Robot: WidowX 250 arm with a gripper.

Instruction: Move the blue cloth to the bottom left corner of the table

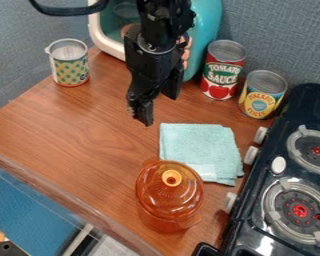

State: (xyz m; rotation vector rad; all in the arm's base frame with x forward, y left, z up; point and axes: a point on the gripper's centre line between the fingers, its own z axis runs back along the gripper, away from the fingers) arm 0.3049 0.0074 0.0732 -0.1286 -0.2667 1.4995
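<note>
Blue cloth lies spread on the worktop, toward its right edge, close to the hand, which hangs over the middle of the worktop with its two fingers parted and nothing between them. The amber lidded pot stands nearer the bottom edge, at the cloth's lower left side, hiding a little of it; whether they touch I cannot tell. Up toward the top right corner are the red-labelled can and, just beside it, the yellow-labelled can. The teal box sits at the top edge, behind the arm, with the patterned can at the upper left edge. The black stove runs along the right edge.
</note>
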